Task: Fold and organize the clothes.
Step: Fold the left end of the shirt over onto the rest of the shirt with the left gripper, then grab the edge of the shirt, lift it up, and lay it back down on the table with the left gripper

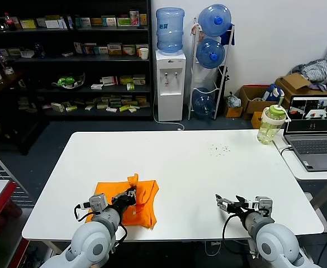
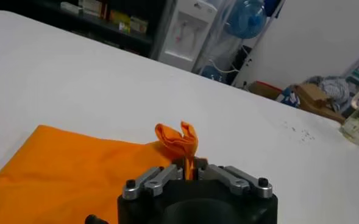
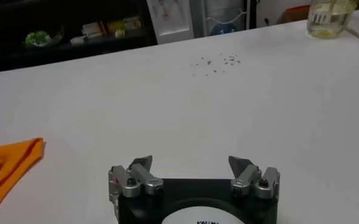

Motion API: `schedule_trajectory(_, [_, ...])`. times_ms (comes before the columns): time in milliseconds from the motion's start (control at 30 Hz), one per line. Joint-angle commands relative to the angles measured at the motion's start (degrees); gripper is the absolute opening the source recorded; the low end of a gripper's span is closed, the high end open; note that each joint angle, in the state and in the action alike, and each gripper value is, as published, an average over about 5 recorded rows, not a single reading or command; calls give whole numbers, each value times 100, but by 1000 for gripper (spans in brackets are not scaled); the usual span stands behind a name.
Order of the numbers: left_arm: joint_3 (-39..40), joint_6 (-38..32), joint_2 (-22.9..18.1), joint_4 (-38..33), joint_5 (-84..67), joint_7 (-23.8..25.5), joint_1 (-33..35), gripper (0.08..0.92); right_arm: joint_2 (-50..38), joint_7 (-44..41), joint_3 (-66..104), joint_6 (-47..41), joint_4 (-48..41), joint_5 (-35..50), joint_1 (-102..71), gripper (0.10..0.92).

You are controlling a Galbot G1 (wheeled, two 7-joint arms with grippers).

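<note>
The clothes are one bright orange T-shirt (image 1: 146, 211), lying folded and flat near the front left of the white table (image 1: 197, 162). My left gripper (image 1: 132, 194) sits over the shirt's right part. In the left wrist view its jaws (image 2: 189, 164) are shut on a pinched-up fold (image 2: 178, 139) that stands above the flat cloth (image 2: 63, 167). My right gripper (image 1: 219, 199) hovers low over bare table at the front right, open with nothing between its fingers (image 3: 191, 164). The right wrist view shows only a corner of the shirt (image 3: 8, 161).
A green-lidded bottle (image 1: 271, 124) stands at the table's far right corner. An open laptop (image 1: 315, 134) rests on a side table beside it. Small dark specks (image 1: 219, 148) dot the tabletop towards the back. Shelves and a water dispenser stand beyond the table.
</note>
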Motion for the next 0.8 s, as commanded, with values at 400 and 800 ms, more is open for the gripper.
schedule_trajectory(400, [-1179,69,1558,33,-509,799,698,565,-10,-85,-47,30,-37,7,38,823])
schedule_trajectory(800, [-1444,482,2946,1859,-762,3994,662,820,-57,-229,78,80,40,17,-89,823])
